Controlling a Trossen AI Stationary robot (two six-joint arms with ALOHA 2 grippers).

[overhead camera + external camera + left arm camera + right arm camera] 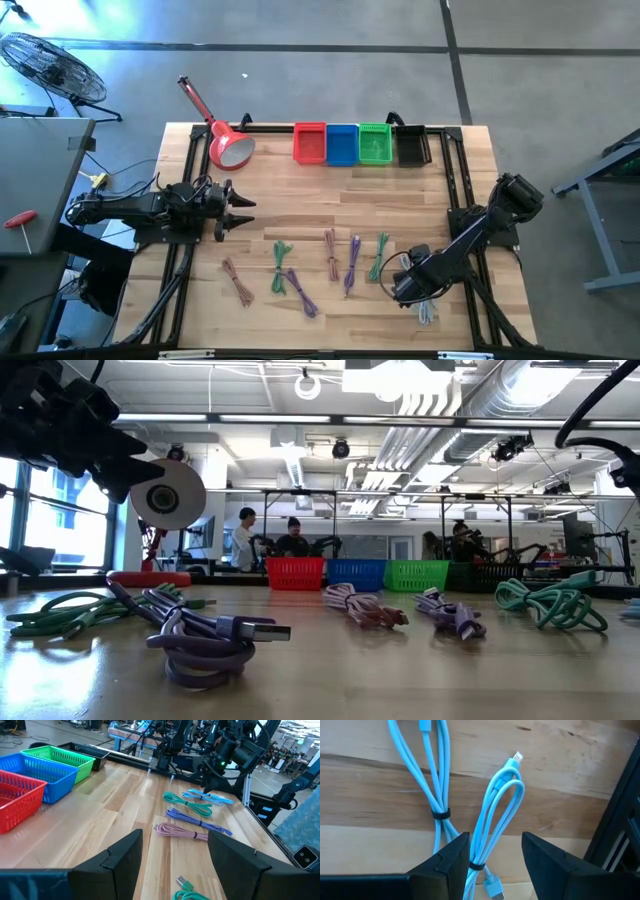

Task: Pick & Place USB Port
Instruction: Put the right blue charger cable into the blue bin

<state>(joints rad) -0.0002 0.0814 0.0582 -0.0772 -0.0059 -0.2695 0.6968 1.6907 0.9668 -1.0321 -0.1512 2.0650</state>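
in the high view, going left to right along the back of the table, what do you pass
red lamp → red basket → blue basket → green basket → black basket

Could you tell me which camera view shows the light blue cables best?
The right wrist view: the light blue cables fill it, between the right gripper's open jaws. The high view shows them mostly hidden under that gripper; the left wrist view, far off.

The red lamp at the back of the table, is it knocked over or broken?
It looks upright. The red lamp stands on its base beside the red basket, its arm pointing off the table's back left corner. No break shows. The coiled cables lie loose, nothing else stands out.
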